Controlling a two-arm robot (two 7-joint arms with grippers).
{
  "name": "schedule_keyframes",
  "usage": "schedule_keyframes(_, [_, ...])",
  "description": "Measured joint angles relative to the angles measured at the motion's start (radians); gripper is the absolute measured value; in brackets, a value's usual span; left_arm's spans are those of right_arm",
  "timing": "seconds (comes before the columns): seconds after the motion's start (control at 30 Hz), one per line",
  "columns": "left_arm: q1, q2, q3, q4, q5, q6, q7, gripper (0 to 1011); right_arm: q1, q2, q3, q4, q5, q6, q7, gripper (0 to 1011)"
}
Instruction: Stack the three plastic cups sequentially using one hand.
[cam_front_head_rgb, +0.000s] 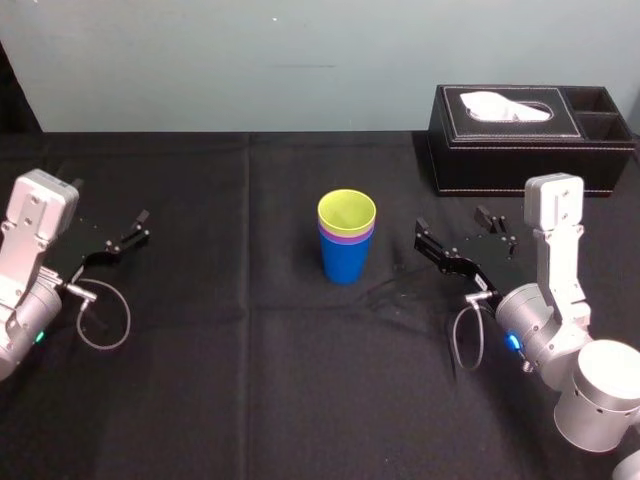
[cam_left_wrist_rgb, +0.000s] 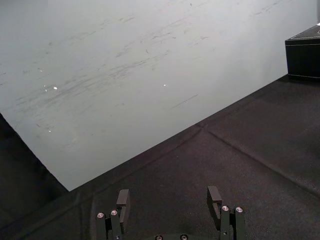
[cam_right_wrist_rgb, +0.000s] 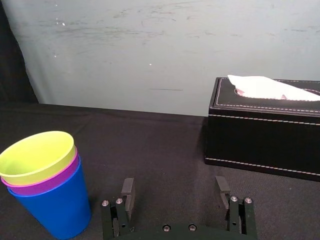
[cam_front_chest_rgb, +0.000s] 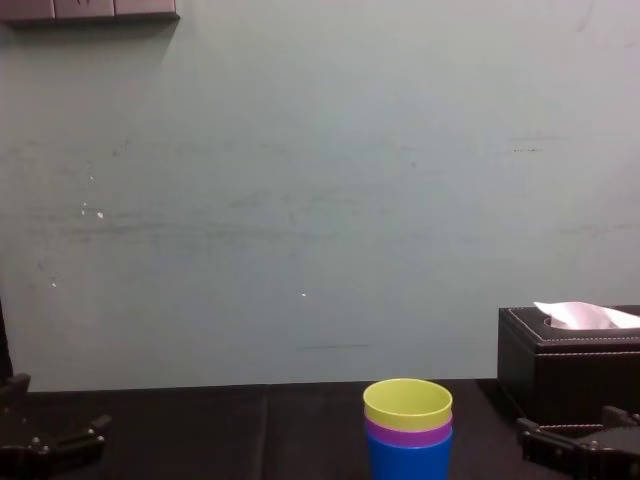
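Note:
The three plastic cups stand nested upright at the table's middle: the blue cup (cam_front_head_rgb: 346, 260) at the bottom, the purple cup (cam_front_head_rgb: 347, 237) showing as a thin band, the yellow-green cup (cam_front_head_rgb: 347, 212) on top. The same stack appears as blue cup (cam_right_wrist_rgb: 52, 207), purple cup (cam_right_wrist_rgb: 44, 182), yellow-green cup (cam_right_wrist_rgb: 36, 154). My right gripper (cam_front_head_rgb: 458, 235) (cam_right_wrist_rgb: 175, 189) hovers to the right of the stack, open and empty, clear of the cups. My left gripper (cam_front_head_rgb: 122, 232) (cam_left_wrist_rgb: 169, 197) rests open at the far left.
A black tissue box (cam_front_head_rgb: 530, 135) (cam_right_wrist_rgb: 265, 127) (cam_front_chest_rgb: 570, 360) with white tissue sits at the back right, behind my right gripper. A black cloth (cam_front_head_rgb: 250, 380) covers the table. A pale wall stands behind.

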Motion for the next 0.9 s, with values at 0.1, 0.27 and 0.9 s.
schedule_keyframes(0.1, [0.000, 0.000, 0.000, 0.000, 0.000, 0.000, 0.000, 1011, 0.000, 0.000, 0.000, 0.000, 0.000, 0.000, 0.000, 1003])
schedule_keyframes(0.27, [0.000, 0.000, 0.000, 0.000, 0.000, 0.000, 0.000, 1011, 0.000, 0.000, -0.001, -0.001, -0.001, 0.001, -0.001, 1003])
schedule_keyframes(0.9, [0.000, 0.000, 0.000, 0.000, 0.000, 0.000, 0.000, 1011, 0.000, 0.000, -0.001, -0.001, -0.001, 0.001, -0.002, 1003])
